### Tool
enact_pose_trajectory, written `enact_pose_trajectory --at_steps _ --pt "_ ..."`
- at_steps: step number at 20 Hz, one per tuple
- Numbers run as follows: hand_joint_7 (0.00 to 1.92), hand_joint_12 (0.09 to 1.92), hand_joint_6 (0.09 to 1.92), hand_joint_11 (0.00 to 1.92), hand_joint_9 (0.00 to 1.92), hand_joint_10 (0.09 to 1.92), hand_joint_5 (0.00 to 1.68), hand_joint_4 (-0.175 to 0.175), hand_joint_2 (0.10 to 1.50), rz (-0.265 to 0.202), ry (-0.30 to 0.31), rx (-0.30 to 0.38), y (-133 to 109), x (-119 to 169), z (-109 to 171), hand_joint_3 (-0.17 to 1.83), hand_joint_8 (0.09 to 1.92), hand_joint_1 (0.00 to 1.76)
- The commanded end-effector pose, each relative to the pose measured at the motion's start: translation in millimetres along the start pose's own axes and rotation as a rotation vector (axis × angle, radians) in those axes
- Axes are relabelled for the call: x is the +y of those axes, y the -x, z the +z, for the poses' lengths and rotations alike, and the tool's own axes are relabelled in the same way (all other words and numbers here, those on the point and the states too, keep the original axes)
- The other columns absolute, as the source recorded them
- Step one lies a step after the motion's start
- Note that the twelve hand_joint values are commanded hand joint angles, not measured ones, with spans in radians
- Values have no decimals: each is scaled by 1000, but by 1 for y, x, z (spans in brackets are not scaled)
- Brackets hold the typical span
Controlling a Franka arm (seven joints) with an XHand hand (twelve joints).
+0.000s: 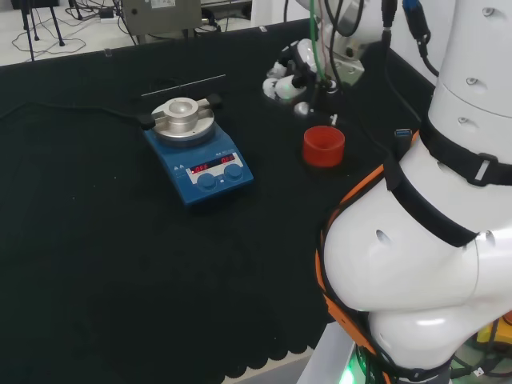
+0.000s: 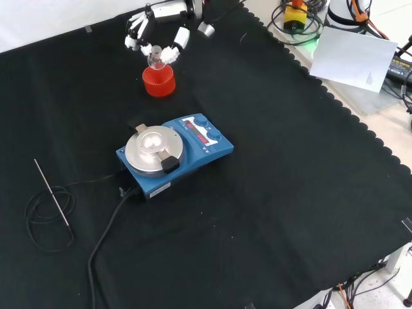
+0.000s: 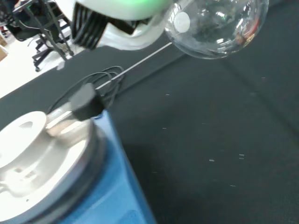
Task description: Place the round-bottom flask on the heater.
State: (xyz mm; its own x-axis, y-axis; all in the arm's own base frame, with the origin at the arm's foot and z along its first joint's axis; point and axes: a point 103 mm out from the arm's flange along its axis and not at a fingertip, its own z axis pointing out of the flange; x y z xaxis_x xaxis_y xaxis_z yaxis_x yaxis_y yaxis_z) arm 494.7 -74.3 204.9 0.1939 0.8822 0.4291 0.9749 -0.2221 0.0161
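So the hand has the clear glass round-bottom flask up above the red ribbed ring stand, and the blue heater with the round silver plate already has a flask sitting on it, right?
Not quite. The blue heater has nothing on its round silver plate, as the front view shows. The rest holds: the hand has the clear glass round-bottom flask above the red ribbed ring stand.

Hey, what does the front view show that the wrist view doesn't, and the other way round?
Front view alone: the hand over the red ribbed stand, the heater's blue front with its knobs and lit display, and a sheet of white paper off the cloth's edge.
Wrist view alone: the round-bottom flask close up, its clear bulb off the cloth with nothing plainly inside it.
Both: the heater with its round silver top plate, the thin metal rod by a coiled black cable, and the black cloth.
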Motion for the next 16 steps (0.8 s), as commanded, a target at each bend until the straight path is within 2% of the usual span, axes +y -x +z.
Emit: enact_pose_trajectory --at_steps 1,5,16 --pt "478 1322 1222 210 646 592 1019 95 679 -52 -37 28 -55 17 20 888 602 1073" --pt "478 1322 1220 210 647 593 1020 94 678 -75 -54 35 -78 27 30 888 602 1074" --pt "479 1322 1214 211 648 594 1024 94 677 -110 -90 64 -112 50 55 886 604 1075"
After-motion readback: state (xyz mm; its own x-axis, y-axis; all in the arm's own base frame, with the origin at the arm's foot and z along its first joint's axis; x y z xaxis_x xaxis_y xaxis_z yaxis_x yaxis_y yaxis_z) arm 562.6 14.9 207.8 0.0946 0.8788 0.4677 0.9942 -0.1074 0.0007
